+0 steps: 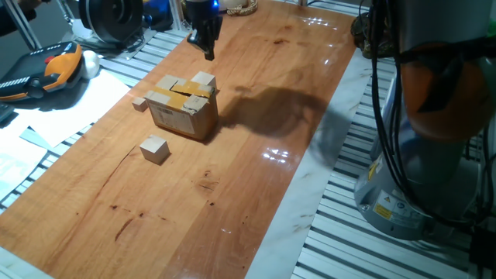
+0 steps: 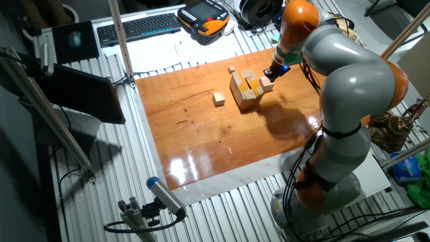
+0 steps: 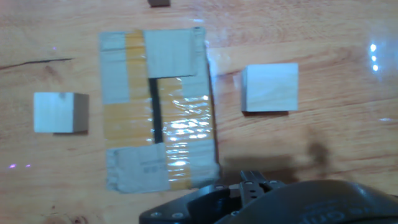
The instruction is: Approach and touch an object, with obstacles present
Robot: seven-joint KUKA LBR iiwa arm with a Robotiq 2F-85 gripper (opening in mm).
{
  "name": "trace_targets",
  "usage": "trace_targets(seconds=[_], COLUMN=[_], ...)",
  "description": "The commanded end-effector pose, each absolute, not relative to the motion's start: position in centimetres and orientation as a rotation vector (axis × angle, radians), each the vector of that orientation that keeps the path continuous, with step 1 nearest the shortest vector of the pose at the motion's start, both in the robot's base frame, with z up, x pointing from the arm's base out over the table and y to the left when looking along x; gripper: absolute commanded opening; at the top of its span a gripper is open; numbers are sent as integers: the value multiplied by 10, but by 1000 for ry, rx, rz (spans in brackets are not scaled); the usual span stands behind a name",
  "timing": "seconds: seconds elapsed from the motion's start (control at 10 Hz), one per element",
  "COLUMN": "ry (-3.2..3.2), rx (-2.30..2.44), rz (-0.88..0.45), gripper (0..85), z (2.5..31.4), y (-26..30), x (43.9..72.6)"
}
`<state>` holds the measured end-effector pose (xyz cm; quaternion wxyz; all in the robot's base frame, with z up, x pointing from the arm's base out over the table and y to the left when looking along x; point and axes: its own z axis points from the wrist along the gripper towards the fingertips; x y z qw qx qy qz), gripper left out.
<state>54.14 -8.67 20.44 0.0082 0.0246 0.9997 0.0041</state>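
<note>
One fixed view: my tool (image 1: 208, 45) hangs above the far end of the bench (image 1: 256, 170), clear of everything. The taped cardboard box (image 1: 183, 108) sits below and nearer the camera than the tool, with one wooden block (image 1: 204, 80) just beside the box on the tool's side, a small block (image 1: 139, 103) on the box's far side, and a loose block (image 1: 155, 148) further out still.

The other fixed view: the tool (image 2: 275, 72) hovers over the block (image 2: 267, 84) next to the box (image 2: 244, 92).

Hand view: box (image 3: 158, 109) straight ahead, a block (image 3: 269, 88) right of it, another (image 3: 60, 112) left. The tool's fingers are pressed together.
</note>
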Motion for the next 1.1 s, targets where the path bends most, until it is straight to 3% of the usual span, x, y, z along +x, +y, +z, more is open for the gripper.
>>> trace_targets(seconds=[0.0,1.0], ry=[3126,3088], rx=[90,178], rz=[15,-69], gripper=[0,0], z=[203,182], y=[-90,-107], x=[541,542])
